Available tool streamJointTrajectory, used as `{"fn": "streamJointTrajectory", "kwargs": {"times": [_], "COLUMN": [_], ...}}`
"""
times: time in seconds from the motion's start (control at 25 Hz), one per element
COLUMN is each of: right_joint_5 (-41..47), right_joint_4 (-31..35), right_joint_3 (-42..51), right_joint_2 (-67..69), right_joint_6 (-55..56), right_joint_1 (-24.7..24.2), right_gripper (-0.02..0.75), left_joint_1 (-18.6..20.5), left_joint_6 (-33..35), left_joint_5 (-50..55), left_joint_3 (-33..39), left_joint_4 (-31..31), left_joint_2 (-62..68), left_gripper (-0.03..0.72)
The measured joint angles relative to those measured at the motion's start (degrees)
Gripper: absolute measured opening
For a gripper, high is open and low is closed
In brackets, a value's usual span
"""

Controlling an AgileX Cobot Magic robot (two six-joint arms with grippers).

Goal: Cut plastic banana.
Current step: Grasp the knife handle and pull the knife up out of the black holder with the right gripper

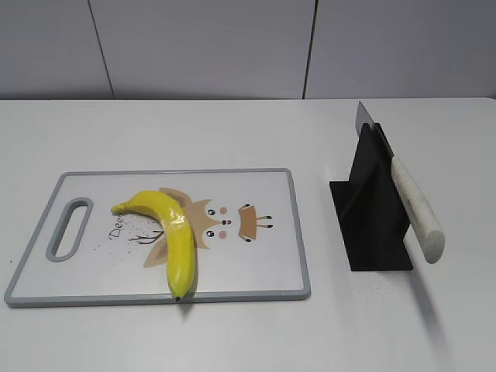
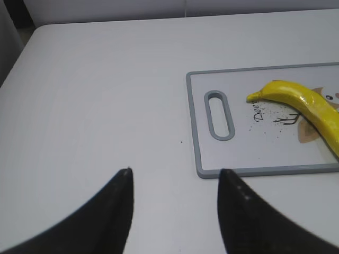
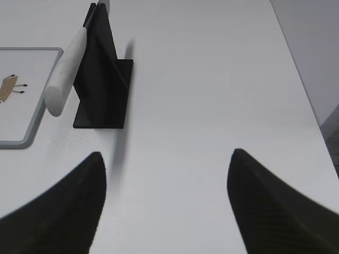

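Observation:
The plastic banana (image 1: 172,236) is glossy yellow and curved. It lies on the white cutting board (image 1: 256,275) with a grey rim, at about the board's middle. It also shows in the left wrist view (image 2: 304,103). A knife (image 1: 411,205) with a white handle rests in a black stand (image 1: 372,225) to the right of the board. It also shows in the right wrist view (image 3: 66,74). My left gripper (image 2: 175,172) is open and empty above bare table, left of the board's handle slot. My right gripper (image 3: 167,156) is open and empty, right of the stand. Neither gripper shows in the exterior view.
The board (image 2: 238,172) has a handle slot (image 2: 219,115) at its left end and a cartoon print. The black stand (image 3: 103,74) stands on the white table (image 1: 248,132). A grey panelled wall runs behind the table. The table's right edge (image 3: 304,90) shows in the right wrist view.

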Motion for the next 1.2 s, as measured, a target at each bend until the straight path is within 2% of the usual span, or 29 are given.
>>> {"fn": "streamJointTrajectory", "kwargs": {"times": [1.2], "right_joint_5": [0.06], "right_joint_4": [0.00], "right_joint_3": [0.00], "right_joint_2": [0.00], "right_joint_6": [0.00], "right_joint_1": [0.00], "right_gripper": [0.568], "left_joint_1": [0.00], "left_joint_6": [0.00], "left_joint_5": [0.00], "left_joint_3": [0.00], "left_joint_4": [0.00], "left_joint_2": [0.00], "left_gripper": [0.495]}}
